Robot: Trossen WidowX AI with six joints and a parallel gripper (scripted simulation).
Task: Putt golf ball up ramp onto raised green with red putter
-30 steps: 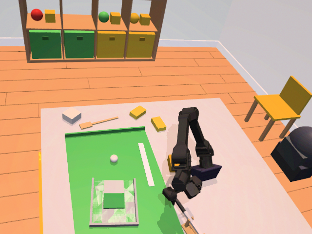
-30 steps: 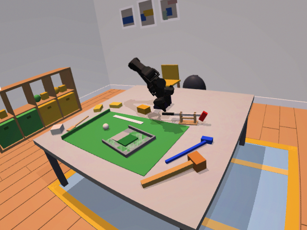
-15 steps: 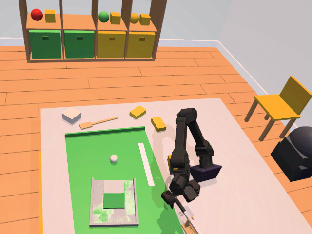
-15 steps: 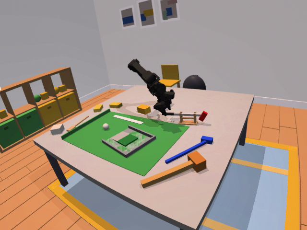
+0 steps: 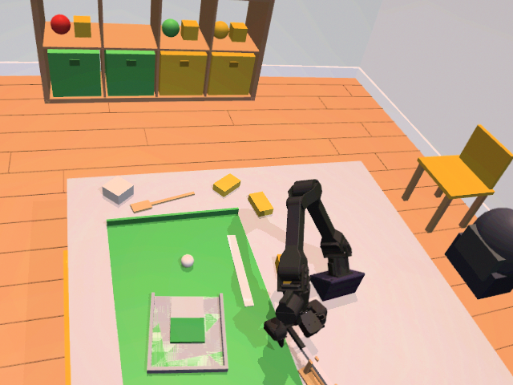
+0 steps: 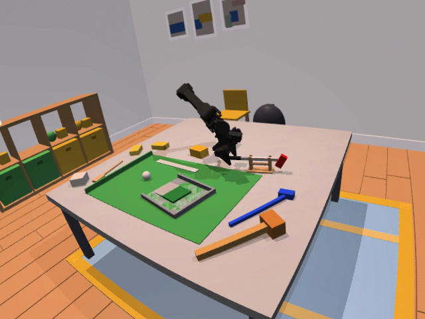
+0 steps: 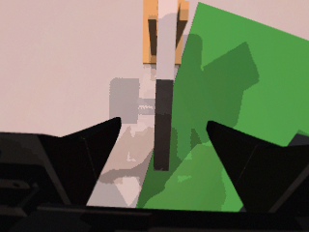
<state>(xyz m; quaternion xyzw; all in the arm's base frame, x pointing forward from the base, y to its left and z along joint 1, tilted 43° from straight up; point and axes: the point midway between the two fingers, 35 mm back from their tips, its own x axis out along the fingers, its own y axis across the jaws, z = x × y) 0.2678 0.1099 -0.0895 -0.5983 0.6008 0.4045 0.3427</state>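
The red putter's head (image 6: 281,161) sits at the far end of its pale shaft (image 6: 259,159) (image 7: 167,43), which rests on a wooden stand (image 5: 309,368) (image 6: 260,170) (image 7: 148,55). Its dark grip (image 5: 299,340) (image 7: 163,135) sticks out toward my arm. My gripper (image 5: 292,334) (image 6: 232,159) (image 7: 163,123) is open, and the grip shows between its fingertips in the wrist view, touching neither. The exact height gap is unclear. The white golf ball (image 5: 187,260) (image 6: 146,175) lies on the green mat, before the pale ramp (image 5: 187,306) (image 6: 167,187) and the raised green (image 5: 187,330) (image 6: 176,193).
A walled grey frame (image 5: 224,335) (image 6: 154,202) surrounds the raised green. A white strip (image 5: 240,269) (image 6: 176,165) lies on the mat. A blue mallet (image 6: 257,210) and an orange one (image 6: 233,241) lie nearer the exterior camera. Yellow blocks (image 5: 226,184) (image 6: 198,151) lie near the arm and mat.
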